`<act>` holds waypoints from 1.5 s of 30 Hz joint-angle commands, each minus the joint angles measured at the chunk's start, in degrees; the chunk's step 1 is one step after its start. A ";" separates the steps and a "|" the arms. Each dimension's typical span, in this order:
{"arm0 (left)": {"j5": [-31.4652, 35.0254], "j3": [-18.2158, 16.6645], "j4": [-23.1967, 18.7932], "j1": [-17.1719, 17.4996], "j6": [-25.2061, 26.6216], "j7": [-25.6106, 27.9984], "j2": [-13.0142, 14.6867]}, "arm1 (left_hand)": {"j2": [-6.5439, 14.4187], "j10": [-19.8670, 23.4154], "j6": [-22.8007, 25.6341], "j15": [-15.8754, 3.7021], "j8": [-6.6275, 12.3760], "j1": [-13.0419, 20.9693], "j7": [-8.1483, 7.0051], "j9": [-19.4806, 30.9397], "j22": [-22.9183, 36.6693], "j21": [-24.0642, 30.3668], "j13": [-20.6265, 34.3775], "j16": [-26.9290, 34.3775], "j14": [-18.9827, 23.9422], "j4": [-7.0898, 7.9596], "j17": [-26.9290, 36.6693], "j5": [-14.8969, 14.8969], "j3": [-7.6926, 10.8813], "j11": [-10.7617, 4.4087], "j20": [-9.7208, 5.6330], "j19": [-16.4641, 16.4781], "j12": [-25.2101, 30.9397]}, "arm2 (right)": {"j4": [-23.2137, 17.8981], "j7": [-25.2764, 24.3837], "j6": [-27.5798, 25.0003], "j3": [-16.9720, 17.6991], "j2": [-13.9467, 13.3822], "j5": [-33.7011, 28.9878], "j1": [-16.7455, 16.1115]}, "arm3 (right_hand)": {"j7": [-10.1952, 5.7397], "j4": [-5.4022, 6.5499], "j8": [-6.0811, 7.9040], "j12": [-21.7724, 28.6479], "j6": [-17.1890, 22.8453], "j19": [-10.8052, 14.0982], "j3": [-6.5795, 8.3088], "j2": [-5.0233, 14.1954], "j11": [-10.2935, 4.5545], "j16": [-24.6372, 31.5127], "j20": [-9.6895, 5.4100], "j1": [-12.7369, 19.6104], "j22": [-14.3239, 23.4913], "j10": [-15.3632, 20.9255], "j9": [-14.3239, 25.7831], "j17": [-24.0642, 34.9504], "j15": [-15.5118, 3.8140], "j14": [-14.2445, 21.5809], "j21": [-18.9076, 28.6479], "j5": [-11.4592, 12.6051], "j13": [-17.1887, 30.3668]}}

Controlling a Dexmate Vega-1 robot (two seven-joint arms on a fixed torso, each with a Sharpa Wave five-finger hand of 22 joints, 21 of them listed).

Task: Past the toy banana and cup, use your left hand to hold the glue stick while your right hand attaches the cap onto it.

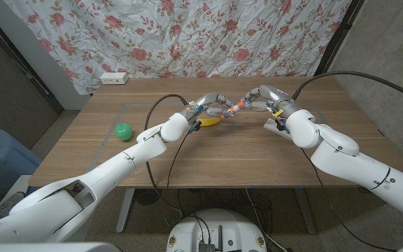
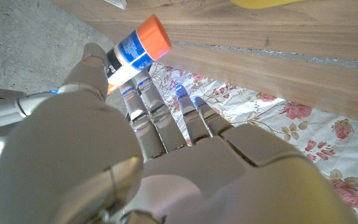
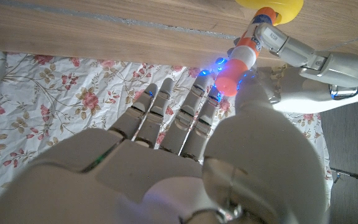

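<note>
The left hand [image 1: 212, 106] grips the glue stick [image 1: 234, 110], its long axis pointing toward three o'clock at the right hand [image 1: 261, 98] — which pinches the cap [image 3: 227, 79] just off its tip.

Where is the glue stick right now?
In the head view the glue stick sits above mid-table, held between the left hand and right hand, just beside the toy banana.

Head cam sits high, looking down over the bench [image 1: 208, 150]. Each wrist cam sits close behind its own hand, flipped, bench above curtain. All three catch the glue stick [image 2: 135, 51] between the hands.
</note>
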 commanded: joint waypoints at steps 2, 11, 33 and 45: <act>0.09 -0.13 -0.39 0.31 0.00 0.25 0.05 | 3.48 1.41 3.32 -7.62 0.40 -0.01 2.36 0.50 0.11 0.47 0.21 0.10 0.22 -0.02 0.09 0.33 0.49 -1.22 -0.70 0.36 0.28 | -0.06 0.29 -0.44 -0.59 0.32 -0.75 0.27 | -0.07 0.00 -0.25 -0.13 0.65 0.10 -0.35 0.29 0.00 0.36 0.28 -0.50 0.07 -0.15 0.30 0.32 -7.47 0.08 -0.15 -0.24 0.29; 0.10 -0.16 -0.36 0.30 0.19 0.30 -0.02 | 3.46 1.37 3.21 -7.62 0.37 0.18 2.63 0.50 0.11 0.48 0.20 0.10 0.24 -0.07 0.09 0.34 0.55 -1.20 -0.69 0.39 0.24 | 0.23 0.49 -0.66 -0.73 0.54 -0.72 0.37 | -0.06 -0.04 -0.35 -0.15 0.66 0.07 -0.39 0.38 0.00 0.38 0.27 -0.48 0.07 -0.21 0.30 0.33 -7.51 0.06 -0.15 -0.27 0.29; -0.02 0.10 0.65 -0.29 -0.11 0.21 -0.46 | 3.48 1.33 3.19 -7.51 0.39 0.67 3.04 0.51 0.11 0.46 0.21 0.12 0.33 -0.15 0.08 0.35 0.72 -1.21 -0.65 0.41 0.20 | 0.78 0.13 -0.15 -0.43 0.79 0.27 0.25 | -0.06 -0.09 -0.65 -0.17 0.76 0.08 -0.58 0.67 0.01 0.46 0.34 -0.58 0.08 -0.37 0.31 0.38 -7.47 0.00 -0.11 -0.37 0.30; -0.22 0.31 1.48 -0.74 -0.67 -0.11 -0.68 | 3.44 1.38 3.29 -7.51 0.43 0.82 3.15 0.51 0.10 0.47 0.22 0.12 0.35 -0.13 0.09 0.34 0.75 -1.20 -0.66 0.44 0.22 | 1.64 -0.10 0.58 -0.54 1.32 0.70 0.79 | -0.06 -0.08 -0.78 -0.14 0.83 0.16 -0.70 0.79 0.01 0.49 0.45 -0.71 0.08 -0.35 0.32 0.39 -7.43 -0.03 -0.08 -0.44 0.31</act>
